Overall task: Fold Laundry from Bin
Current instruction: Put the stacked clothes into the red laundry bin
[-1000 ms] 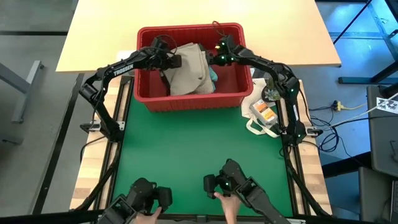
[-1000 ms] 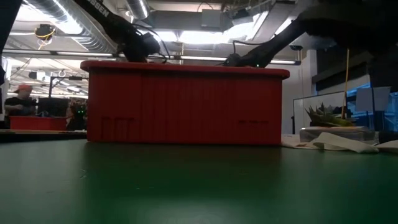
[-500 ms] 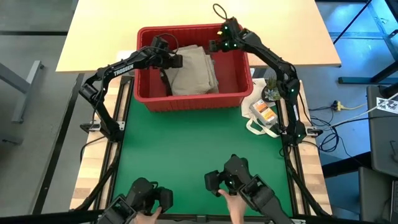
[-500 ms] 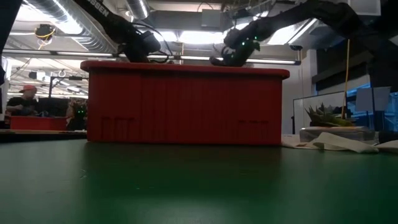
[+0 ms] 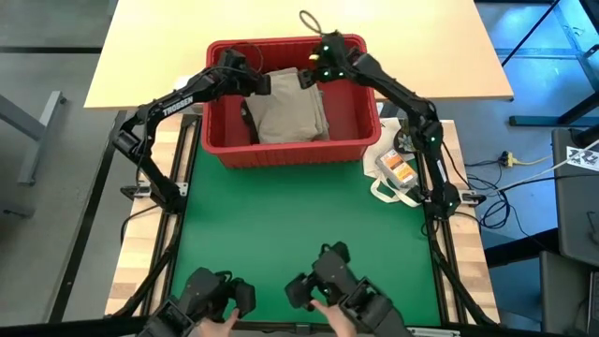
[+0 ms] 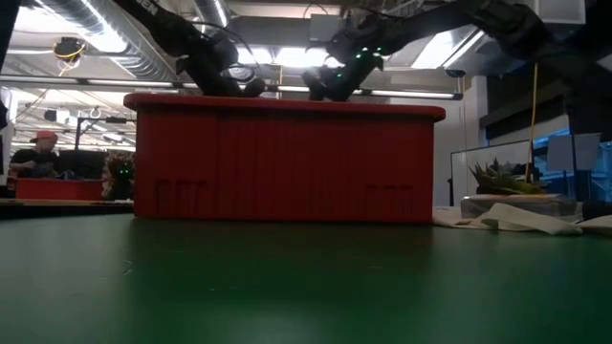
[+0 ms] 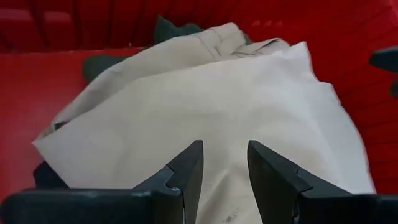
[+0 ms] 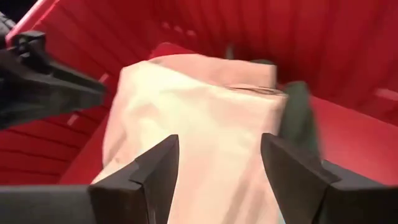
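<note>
The red bin (image 5: 290, 150) stands at the table's far middle. In it lies the beige-tan garment (image 5: 292, 105), spread over a dark garment (image 5: 248, 120). A dark olive piece shows behind the beige one in the left wrist view (image 7: 169, 28) and beside it in the right wrist view (image 8: 298, 112). My left gripper (image 5: 264, 83) is open just above the beige garment's left part (image 7: 205, 106). My right gripper (image 5: 313, 75) is open above its far right corner (image 8: 205, 118). I cannot see either gripper touching the cloth. The teal garment is hidden.
A white cloth bag (image 5: 393, 173) with small items lies right of the bin. At the near edge, a person's hands (image 5: 328, 314) hold two more dark arm handles (image 5: 220, 292). The green mat (image 5: 299, 215) lies between them and the bin.
My right gripper has risen from low in the bin's right part and gone toward the far edge and the left, over the beige garment's far corner. The beige garment has settled flatter and now covers the teal piece. My left gripper has shifted slightly toward the far edge.
</note>
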Robot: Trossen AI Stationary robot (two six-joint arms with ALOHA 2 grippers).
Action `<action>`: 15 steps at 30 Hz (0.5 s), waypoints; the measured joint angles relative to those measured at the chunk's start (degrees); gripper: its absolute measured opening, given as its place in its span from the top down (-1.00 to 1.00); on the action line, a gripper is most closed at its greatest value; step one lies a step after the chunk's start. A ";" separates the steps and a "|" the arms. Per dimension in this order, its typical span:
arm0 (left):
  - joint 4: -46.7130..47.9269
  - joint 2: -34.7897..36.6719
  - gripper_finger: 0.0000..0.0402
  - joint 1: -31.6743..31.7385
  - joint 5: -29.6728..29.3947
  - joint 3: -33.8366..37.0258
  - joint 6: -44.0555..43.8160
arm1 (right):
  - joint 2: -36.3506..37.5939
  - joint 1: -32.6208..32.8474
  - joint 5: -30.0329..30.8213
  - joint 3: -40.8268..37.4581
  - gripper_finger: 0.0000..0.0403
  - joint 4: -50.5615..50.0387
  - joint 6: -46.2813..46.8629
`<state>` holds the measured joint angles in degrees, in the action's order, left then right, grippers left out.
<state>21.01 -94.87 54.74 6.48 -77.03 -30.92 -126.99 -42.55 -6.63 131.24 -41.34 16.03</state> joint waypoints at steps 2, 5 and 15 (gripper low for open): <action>0.35 -0.16 0.41 0.00 -1.29 0.00 0.05 | -1.05 0.93 -0.03 -0.04 -0.12 1.95 -0.02; 0.16 -0.33 0.41 -0.18 -4.56 0.00 0.18 | -2.63 1.89 -0.01 -0.02 -0.12 5.30 -0.04; 2.18 -2.31 0.41 -0.37 -18.26 0.00 4.70 | -9.61 1.45 4.01 -0.04 -0.12 6.21 -0.04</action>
<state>23.18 -97.18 54.37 -11.78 -77.03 -26.22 -136.60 -41.10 -2.61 131.20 -35.13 15.99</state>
